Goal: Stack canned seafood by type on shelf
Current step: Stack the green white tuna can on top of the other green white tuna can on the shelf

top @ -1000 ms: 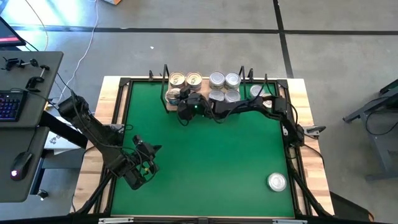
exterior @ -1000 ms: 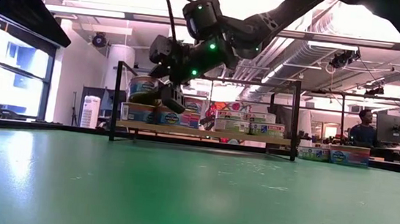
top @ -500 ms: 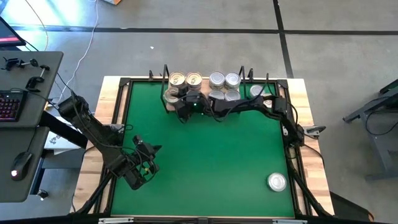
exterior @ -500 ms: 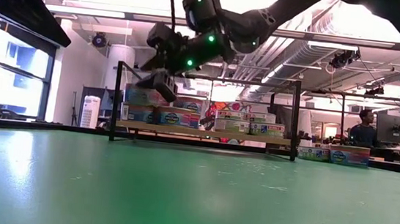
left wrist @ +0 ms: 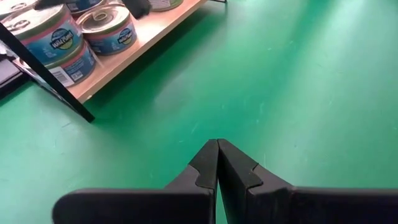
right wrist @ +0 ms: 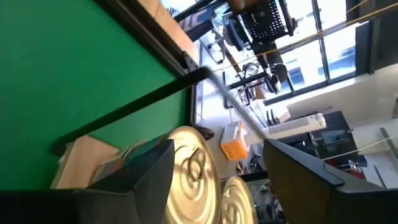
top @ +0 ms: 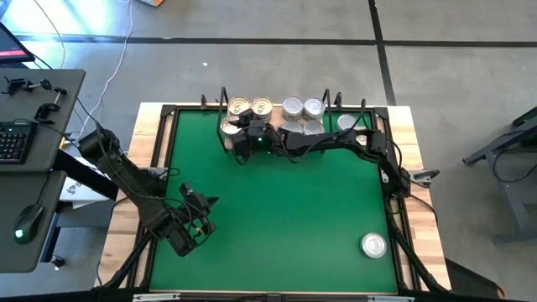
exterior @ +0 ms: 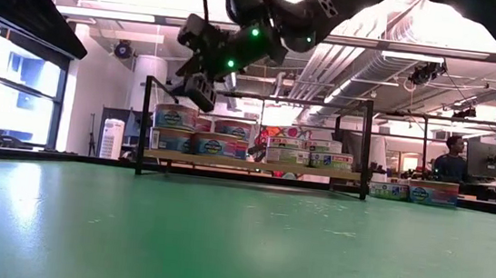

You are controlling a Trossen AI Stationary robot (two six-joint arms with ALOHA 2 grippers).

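The shelf (exterior: 255,164), a light wood board with black wire uprights, stands at the mat's far edge. Gold-lidded tins (top: 250,106) fill its left half and silver-lidded tins (top: 302,106) its right. At the left end one tin (exterior: 175,116) sits flat on another (exterior: 173,139). My right gripper (exterior: 199,93) hangs open over that stack. In the right wrist view, the right gripper (right wrist: 217,155) frames the top tin's gold lid (right wrist: 196,168). My left gripper (left wrist: 217,146) is shut, waiting low over the mat's near left (top: 197,222). My right gripper comes from above, slanting down, with its spread fingers (right wrist: 149,168) on either side of the top tin's gold lid (right wrist: 198,177). I cannot tell whether a finger touches the tin. The tin rests flat on the tin beneath it.
One silver-lidded tin (top: 373,245) lies alone on the green mat's near right corner. More tins (exterior: 412,191) stand just right of the shelf. A black rail (top: 168,159) frames the mat. A desk with a keyboard (top: 13,138) stands left of the table. A person (exterior: 451,163) sits far behind.
My right gripper has moved toward the table's far left, over the shelf's left end, and has risen. The top tin at that end now sits slightly lower, flat on the tin beneath.
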